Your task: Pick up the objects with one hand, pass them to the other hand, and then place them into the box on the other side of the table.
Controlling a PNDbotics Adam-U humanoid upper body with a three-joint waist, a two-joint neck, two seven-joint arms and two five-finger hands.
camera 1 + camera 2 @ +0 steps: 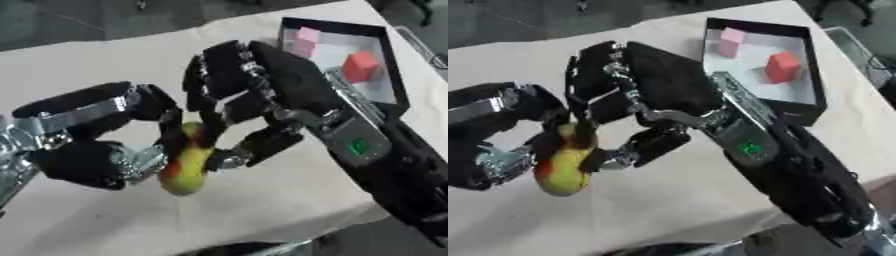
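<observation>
Fruit held between left robot hand and right robot hand, above table, box far right holding blocks

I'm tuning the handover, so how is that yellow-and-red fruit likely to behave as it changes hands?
The fruit looks stiff, keeping its elongated shape between the left robot hand and right robot hand. Its smooth, rounded skin may slip between fingers. Set on the table, it would probably roll.
</observation>
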